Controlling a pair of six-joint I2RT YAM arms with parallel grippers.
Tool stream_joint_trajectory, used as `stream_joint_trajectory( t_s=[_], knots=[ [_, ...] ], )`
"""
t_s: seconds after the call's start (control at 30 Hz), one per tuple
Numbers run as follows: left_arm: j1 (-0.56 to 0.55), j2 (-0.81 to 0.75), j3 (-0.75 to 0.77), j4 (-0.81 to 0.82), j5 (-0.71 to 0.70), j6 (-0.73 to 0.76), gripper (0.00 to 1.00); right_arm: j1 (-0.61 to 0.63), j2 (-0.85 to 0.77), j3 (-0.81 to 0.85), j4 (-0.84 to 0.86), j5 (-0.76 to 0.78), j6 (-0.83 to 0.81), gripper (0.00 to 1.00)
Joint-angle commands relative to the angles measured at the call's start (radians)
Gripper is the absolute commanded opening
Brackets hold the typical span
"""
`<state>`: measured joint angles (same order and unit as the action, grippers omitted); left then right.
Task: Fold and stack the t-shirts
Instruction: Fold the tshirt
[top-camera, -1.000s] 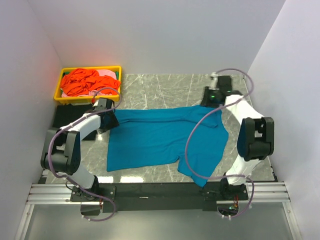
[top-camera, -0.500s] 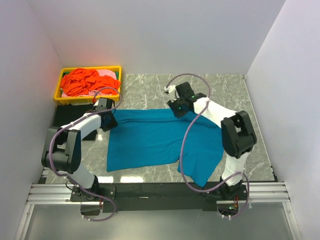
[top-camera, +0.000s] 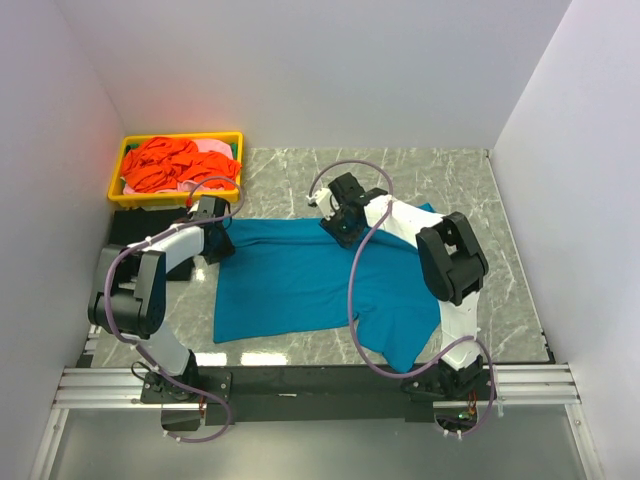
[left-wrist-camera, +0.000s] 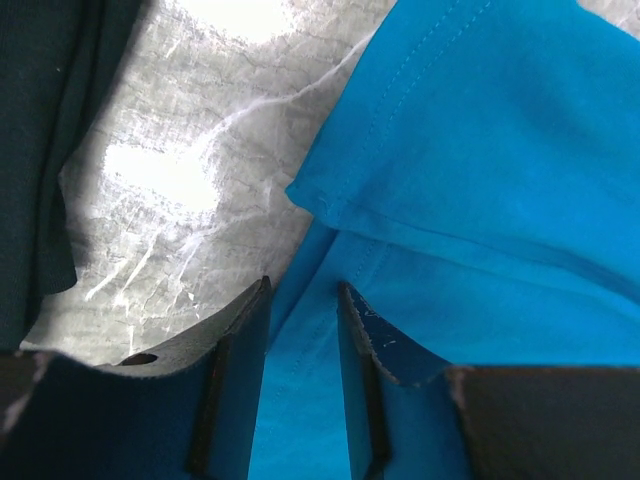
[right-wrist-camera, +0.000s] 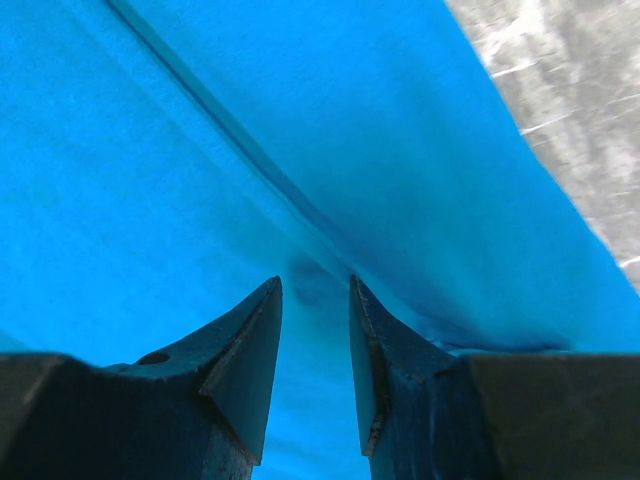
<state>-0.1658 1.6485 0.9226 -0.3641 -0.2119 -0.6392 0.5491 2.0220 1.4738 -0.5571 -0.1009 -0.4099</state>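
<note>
A large teal-blue t-shirt (top-camera: 290, 285) lies spread on the marble table. My left gripper (top-camera: 222, 245) sits at its far left corner. In the left wrist view the jaws (left-wrist-camera: 302, 288) stand narrowly apart with the teal cloth (left-wrist-camera: 500, 150) below them. My right gripper (top-camera: 335, 228) is over the shirt's far edge near the middle. In the right wrist view it (right-wrist-camera: 315, 282) is partly open over a fold of teal cloth (right-wrist-camera: 300, 120). A black t-shirt (top-camera: 135, 232) lies left of the left gripper and shows dark in the left wrist view (left-wrist-camera: 40, 150).
A yellow tray (top-camera: 180, 138) at the far left corner holds orange-red shirts (top-camera: 170, 165) and a pink one (top-camera: 212, 148). White walls close in at the left, back and right. Bare marble (top-camera: 470, 190) lies right of the right arm.
My right gripper has swept left from the far right corner to the shirt's middle, leaving the teal shirt nearly where it was. The left gripper has stayed in place.
</note>
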Motion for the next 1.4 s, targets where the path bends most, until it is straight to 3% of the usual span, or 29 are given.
stream_joint_trajectory(
  t_s=[0.0,0.53,0.63,0.93,1.37],
  knots=[
    [0.005,0.014,0.027,-0.013,-0.026,0.012,0.39,0.0,0.003,0.056,-0.007,0.023,-0.036,0.4],
    [0.006,0.027,0.035,-0.03,-0.037,0.018,0.36,0.002,0.052,0.097,-0.026,0.006,-0.061,0.37],
    [0.008,0.03,0.039,-0.036,-0.041,0.018,0.35,0.0,0.046,0.097,-0.029,0.012,-0.063,0.32],
    [0.011,0.039,0.044,-0.049,-0.041,0.015,0.33,-0.006,-0.023,0.068,-0.033,0.043,-0.066,0.0],
    [0.014,0.05,0.048,-0.061,-0.046,0.012,0.29,-0.028,-0.075,0.025,-0.024,0.061,-0.073,0.0]
  ],
)
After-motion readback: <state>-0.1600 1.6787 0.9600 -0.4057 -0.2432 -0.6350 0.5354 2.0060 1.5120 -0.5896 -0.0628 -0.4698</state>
